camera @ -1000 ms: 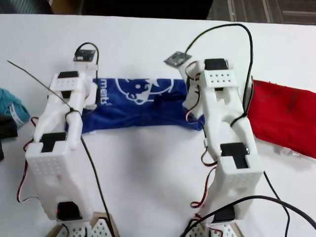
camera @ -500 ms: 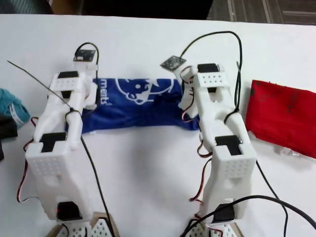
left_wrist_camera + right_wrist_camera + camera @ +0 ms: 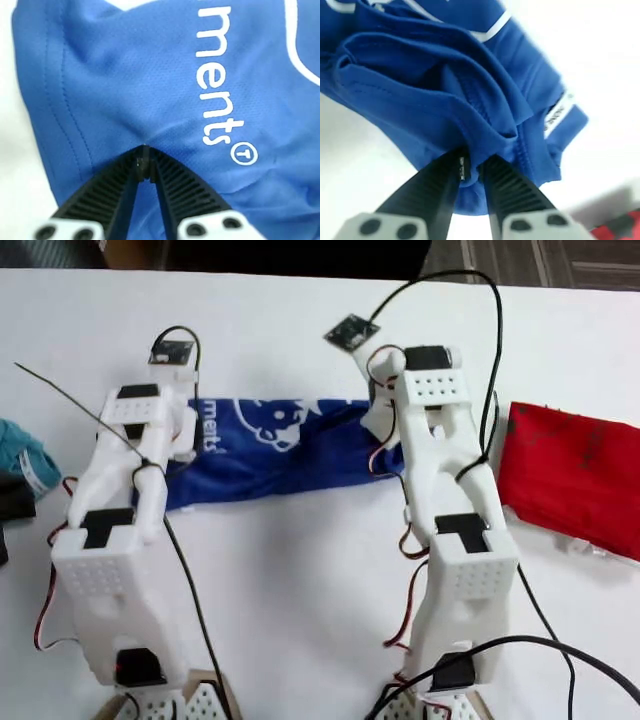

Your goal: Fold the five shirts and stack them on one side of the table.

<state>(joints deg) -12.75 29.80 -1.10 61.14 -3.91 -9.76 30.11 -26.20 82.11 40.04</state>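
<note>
CHANGE: on the counter (image 3: 300,570), the blue shirt (image 3: 280,445) spans my two arms; my right arm has straightened and drawn the shirt's end farther from the red shirt (image 3: 575,475), so I judge the fold is beginning | POSE: left arm unmoved | right gripper (image 3: 472,172) clenched on bunched hem | left gripper (image 3: 145,167) clenched on the printed end.

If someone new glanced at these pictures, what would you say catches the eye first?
The blue shirt lies stretched across the middle of the table, pinched at both ends: the left gripper holds the printed end and the right gripper the bunched end. A red shirt lies flat beyond the right arm.
</note>
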